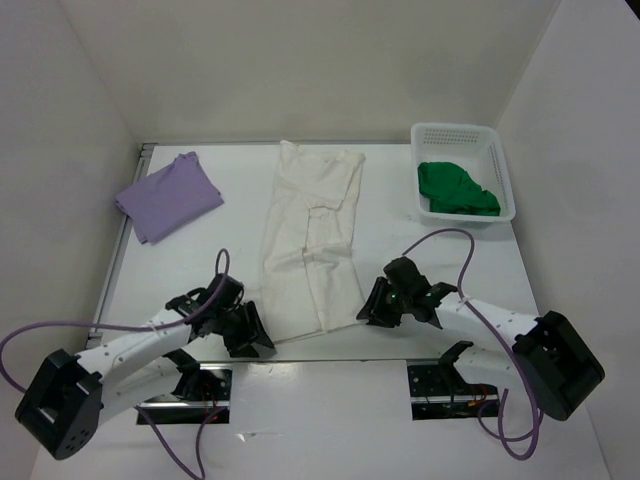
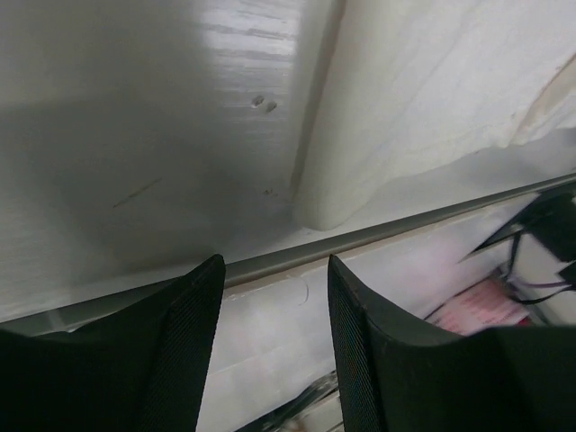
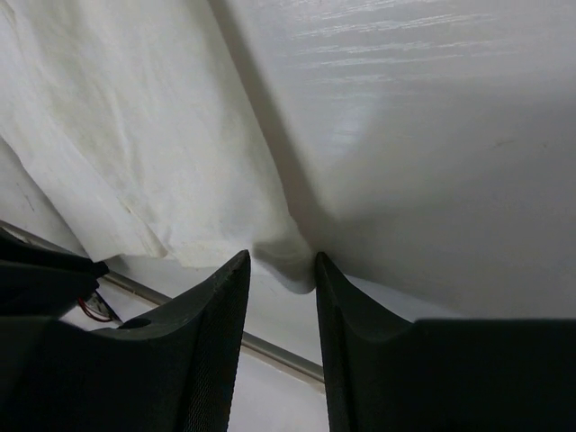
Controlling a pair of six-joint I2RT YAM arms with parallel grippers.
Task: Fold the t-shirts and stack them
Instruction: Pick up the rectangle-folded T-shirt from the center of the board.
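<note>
From above, the white shirt [image 1: 312, 240] lies lengthwise down the middle of the table [image 1: 200, 260], narrowed to a long strip. The lavender shirt [image 1: 168, 196] sits folded at the far left, and the green shirt [image 1: 455, 188] is bunched in the basket [image 1: 503, 170] at the far right. The left gripper [image 1: 250, 338] and right gripper [image 1: 372, 308] are low at the strip's two near corners. At the left wrist the fingers [image 2: 184, 342] stand apart with nothing between them, the shirt's corner just ahead beside the table's edge rail [image 2: 405, 227]. At the right wrist the fingers [image 3: 211, 333] are narrowly parted, the other corner at their mouth, not clamped as far as I can see. The step looks like taking the near hem for the crosswise fold. Next, both grippers need to close on their corners and carry them away together.
</note>
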